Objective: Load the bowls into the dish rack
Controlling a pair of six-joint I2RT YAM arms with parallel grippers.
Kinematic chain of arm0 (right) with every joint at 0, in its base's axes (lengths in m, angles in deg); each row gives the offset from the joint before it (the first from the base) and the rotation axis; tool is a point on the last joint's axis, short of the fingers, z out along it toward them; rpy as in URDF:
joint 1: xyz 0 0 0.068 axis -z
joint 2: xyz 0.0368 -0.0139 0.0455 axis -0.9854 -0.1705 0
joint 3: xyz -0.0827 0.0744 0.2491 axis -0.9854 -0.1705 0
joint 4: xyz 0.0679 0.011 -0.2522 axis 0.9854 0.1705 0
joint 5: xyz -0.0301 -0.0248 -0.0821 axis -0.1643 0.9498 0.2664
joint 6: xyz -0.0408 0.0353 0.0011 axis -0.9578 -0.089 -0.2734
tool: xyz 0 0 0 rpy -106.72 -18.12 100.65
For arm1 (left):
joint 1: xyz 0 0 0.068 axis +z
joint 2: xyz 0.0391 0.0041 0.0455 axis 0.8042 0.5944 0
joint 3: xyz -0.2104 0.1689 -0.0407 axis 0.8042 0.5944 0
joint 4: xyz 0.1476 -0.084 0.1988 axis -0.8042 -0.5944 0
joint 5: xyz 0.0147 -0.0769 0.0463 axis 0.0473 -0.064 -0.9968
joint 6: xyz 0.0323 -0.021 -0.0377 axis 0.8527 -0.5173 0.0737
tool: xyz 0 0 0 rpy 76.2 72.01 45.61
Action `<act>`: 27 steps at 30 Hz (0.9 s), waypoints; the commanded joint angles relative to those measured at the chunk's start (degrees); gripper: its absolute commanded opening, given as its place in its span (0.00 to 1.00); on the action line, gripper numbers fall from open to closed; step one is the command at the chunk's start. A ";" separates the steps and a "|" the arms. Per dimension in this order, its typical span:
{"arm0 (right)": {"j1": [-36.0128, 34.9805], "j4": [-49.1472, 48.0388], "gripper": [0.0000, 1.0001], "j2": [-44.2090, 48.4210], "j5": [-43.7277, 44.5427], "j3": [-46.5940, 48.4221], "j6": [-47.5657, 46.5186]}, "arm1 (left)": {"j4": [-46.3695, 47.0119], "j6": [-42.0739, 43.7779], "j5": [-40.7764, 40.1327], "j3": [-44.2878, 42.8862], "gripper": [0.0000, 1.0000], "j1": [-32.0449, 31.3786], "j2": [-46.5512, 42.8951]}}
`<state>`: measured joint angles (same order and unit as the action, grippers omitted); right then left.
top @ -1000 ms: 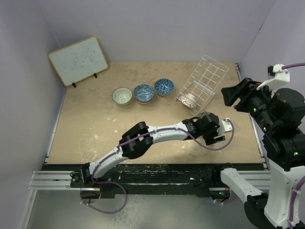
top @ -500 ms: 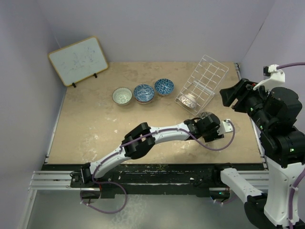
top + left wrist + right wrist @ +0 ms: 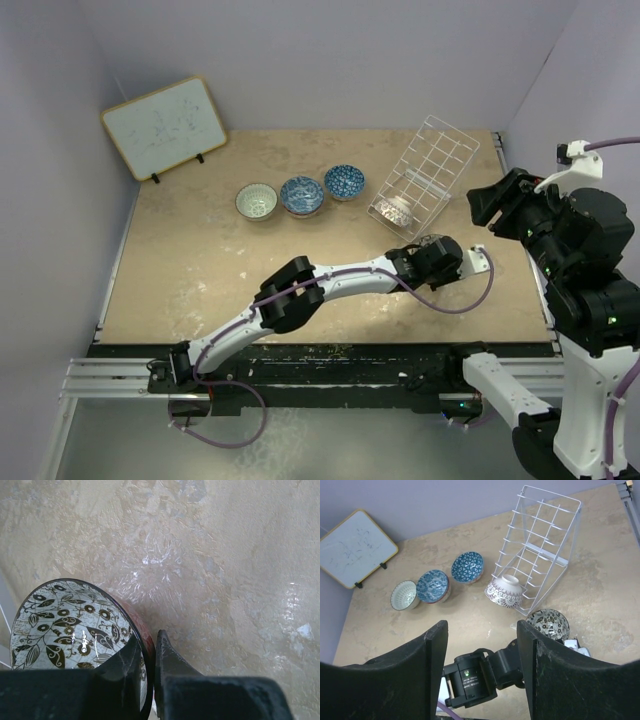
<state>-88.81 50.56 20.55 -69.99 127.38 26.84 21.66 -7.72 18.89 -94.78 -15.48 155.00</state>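
Observation:
My left gripper (image 3: 149,652) is shut on the rim of a bowl (image 3: 70,625) with a black-and-white leaf pattern inside and a reddish outside, one finger inside and one outside. From above, that left gripper (image 3: 440,262) and leaf-pattern bowl (image 3: 433,243) sit just in front of the white wire dish rack (image 3: 432,165). A grey-patterned bowl (image 3: 397,209) lies tipped at the rack's low front end. Three bowls stand in a row to the left: white (image 3: 257,201), blue (image 3: 301,194) and blue (image 3: 344,181). My right gripper (image 3: 481,630) hangs open and empty, high at the right.
A framed whiteboard (image 3: 163,126) leans at the back left corner. Walls close the table on the left, back and right. The left arm (image 3: 300,290) stretches diagonally across the front of the table. The right arm's body (image 3: 590,260) stands past the table's right edge.
The left gripper's fingers have closed onto the rim of the leaf-pattern bowl. The right gripper has drifted slightly to the right, its fingers a little closer together.

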 commanded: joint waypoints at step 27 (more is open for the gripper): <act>-0.17 -0.92 0.57 1.04 -0.92 1.94 -0.88 | 61.86 -63.90 9.97 40.80 0.00 12.35 -31.81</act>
<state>-88.81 50.71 21.30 -70.10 127.51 26.82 64.17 -58.32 30.21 -55.81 -4.77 128.77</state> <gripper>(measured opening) 0.574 0.115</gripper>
